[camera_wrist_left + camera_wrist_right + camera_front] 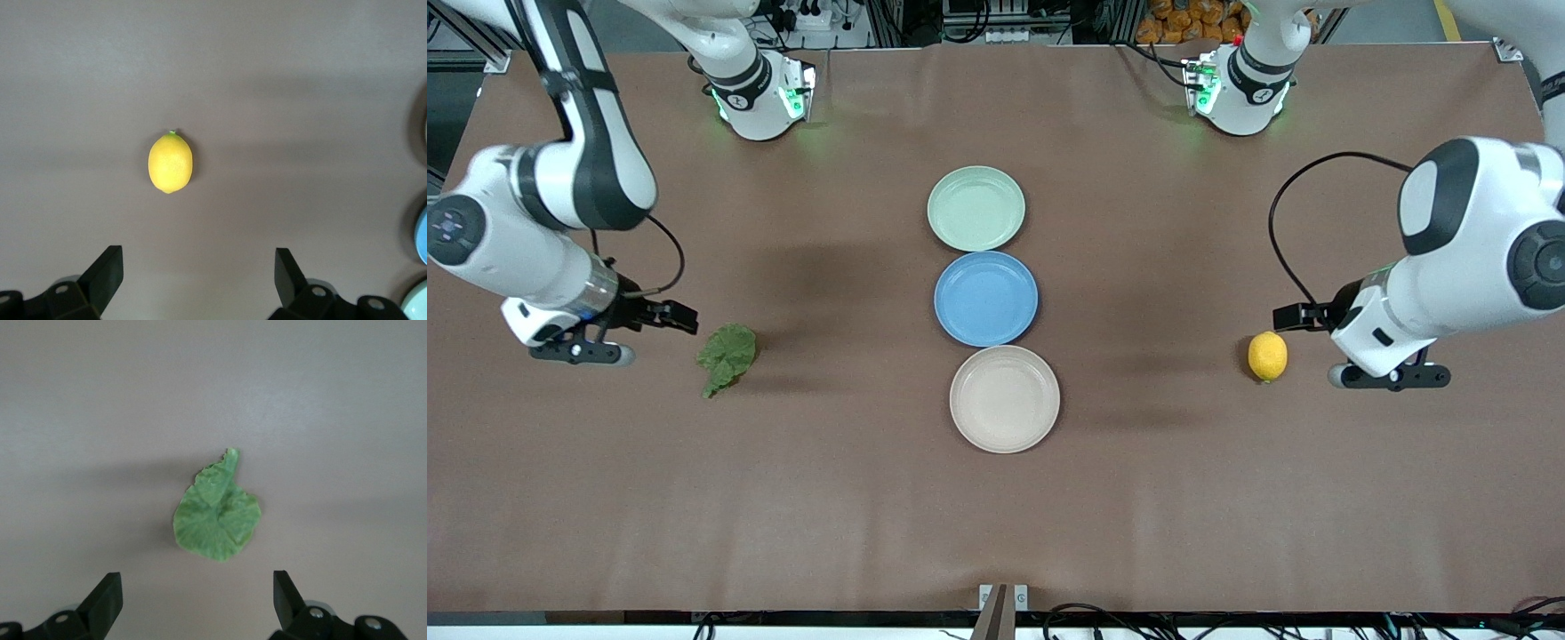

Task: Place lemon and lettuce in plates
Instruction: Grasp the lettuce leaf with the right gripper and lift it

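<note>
Nothing placed yet: all three plates bare.

Lemon (1267, 356) and lettuce (727, 356) lie on the surface, well apart from the green plate (975, 208) and cream plate (1004, 399); left claw (1392, 377) and right claw (580, 352) hang beside them, wide open, empty.

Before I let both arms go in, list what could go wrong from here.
1. The lemon lies loose on the bare table; if the open left claw closes off-centre, the rounded fruit may roll or squirt away.
2. The lettuce lies flat, so the open right claw may scrape the table or pinch only an edge.
3. The mint plate, blue plate and beige plate sit close together; a drop could land in the blue one.
</note>
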`<state>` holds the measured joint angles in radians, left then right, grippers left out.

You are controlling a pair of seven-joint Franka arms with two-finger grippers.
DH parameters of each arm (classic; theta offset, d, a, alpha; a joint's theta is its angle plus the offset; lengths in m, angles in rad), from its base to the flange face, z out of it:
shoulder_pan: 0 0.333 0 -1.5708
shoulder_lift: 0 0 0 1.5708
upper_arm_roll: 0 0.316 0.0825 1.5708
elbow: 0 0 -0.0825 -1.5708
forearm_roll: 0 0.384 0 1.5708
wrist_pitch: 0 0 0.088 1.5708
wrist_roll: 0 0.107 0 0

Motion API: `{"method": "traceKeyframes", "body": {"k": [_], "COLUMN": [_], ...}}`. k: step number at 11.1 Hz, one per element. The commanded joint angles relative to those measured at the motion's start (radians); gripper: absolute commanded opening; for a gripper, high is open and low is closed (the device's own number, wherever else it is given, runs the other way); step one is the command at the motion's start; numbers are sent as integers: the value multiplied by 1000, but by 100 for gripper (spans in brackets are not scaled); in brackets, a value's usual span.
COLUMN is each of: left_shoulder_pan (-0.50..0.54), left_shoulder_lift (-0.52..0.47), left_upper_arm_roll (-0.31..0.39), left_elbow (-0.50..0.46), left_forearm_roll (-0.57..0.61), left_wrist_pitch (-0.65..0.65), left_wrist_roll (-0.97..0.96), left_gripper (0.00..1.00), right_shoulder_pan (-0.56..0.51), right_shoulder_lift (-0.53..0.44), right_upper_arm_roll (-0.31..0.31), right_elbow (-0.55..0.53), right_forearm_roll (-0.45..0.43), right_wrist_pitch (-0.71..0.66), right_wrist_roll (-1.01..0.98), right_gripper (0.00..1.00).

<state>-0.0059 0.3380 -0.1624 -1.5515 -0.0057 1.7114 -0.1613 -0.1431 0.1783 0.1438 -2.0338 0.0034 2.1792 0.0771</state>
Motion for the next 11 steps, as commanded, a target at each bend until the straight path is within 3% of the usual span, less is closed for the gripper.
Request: {"method": "traceKeyframes", "body": {"k": [1,5,7,8,9,11], "left_shoulder_pan": [7,4,21,23,29,63], "left_shoulder_lift": [42,72,65,58,47,35], "left_upper_arm_roll": [-3,-5,-5,-3,-5,-6], "left_elbow": [24,10,-50,-97,-154,-241], "left_forearm_roll": [10,23,23,29,58,72], "left_wrist_pitch": [16,19,36,77,138,238], "left_wrist_roll": [-3,-95,-92,-92,-90,-28], "left_gripper": [100,100,100,100,100,100], "right_shoulder_pan": [-3,27,28,28,30,33], "right_shoulder_lift": [146,285,312,323,323,323], "right_upper_arm_roll": [-6,-46,-61,-61,-61,-61], "right_elbow": [-48,-49,-77,-92,-103,-109], "right_forearm_roll": [3,3,3,3,1,0], "right_wrist_pitch": [228,407,470,491,504,505], "right_wrist_roll": [-2,6,6,6,6,6], "right_gripper": [100,100,91,82,66,17]}}
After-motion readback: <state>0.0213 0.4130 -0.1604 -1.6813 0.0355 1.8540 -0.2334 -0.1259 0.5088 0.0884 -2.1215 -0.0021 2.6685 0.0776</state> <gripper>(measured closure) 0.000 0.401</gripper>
